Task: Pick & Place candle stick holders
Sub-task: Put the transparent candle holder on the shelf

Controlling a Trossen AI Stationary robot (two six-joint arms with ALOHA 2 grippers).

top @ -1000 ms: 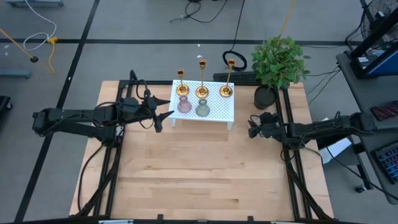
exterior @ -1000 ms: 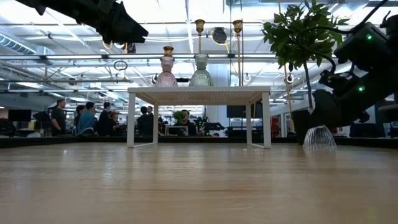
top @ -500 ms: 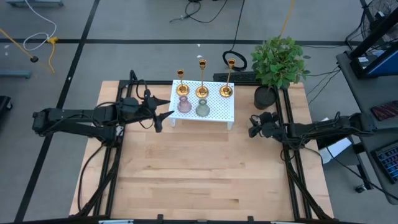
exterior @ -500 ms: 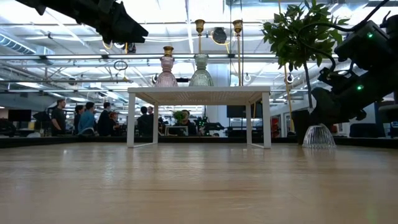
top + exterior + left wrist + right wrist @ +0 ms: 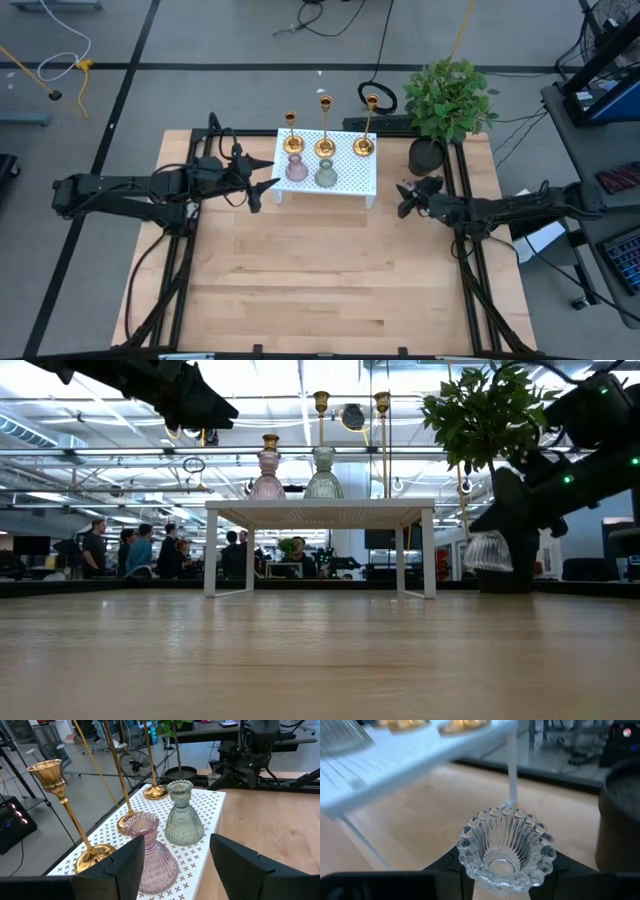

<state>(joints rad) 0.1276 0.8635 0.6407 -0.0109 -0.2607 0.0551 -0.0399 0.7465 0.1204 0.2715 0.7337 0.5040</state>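
Note:
Three gold candlesticks [image 5: 324, 140] stand by their round bases along the far side of a small white table [image 5: 352, 183]. In front of them stand a pink glass holder [image 5: 296, 168] and a green glass holder [image 5: 326, 176]. My left gripper [image 5: 264, 181] is open and empty at the white table's left end, well above its top and facing the pink holder [image 5: 150, 855]. My right gripper [image 5: 404, 197] is right of the white table, shut on a clear ribbed glass holder [image 5: 505, 847]. My right gripper pinches the clear glass holder between its two fingers just below its scalloped top rim [image 5: 470, 865]. The fingers come level from the table's right side. The holder is lifted clear of the table and tilted, its flared base [image 5: 488, 552] hanging below the fingers.
A potted plant [image 5: 452, 98] in a black pot [image 5: 424, 156] stands at the far right, close behind my right gripper. Black frame rails [image 5: 455, 200] run along both table sides. The near half of the wooden table [image 5: 320, 290] is bare. People show in the room beyond.
My right gripper has lifted the clear glass holder off the table and carried it a little toward the white table. The holder stood upright on its base and now hangs tilted, clear of the wood.

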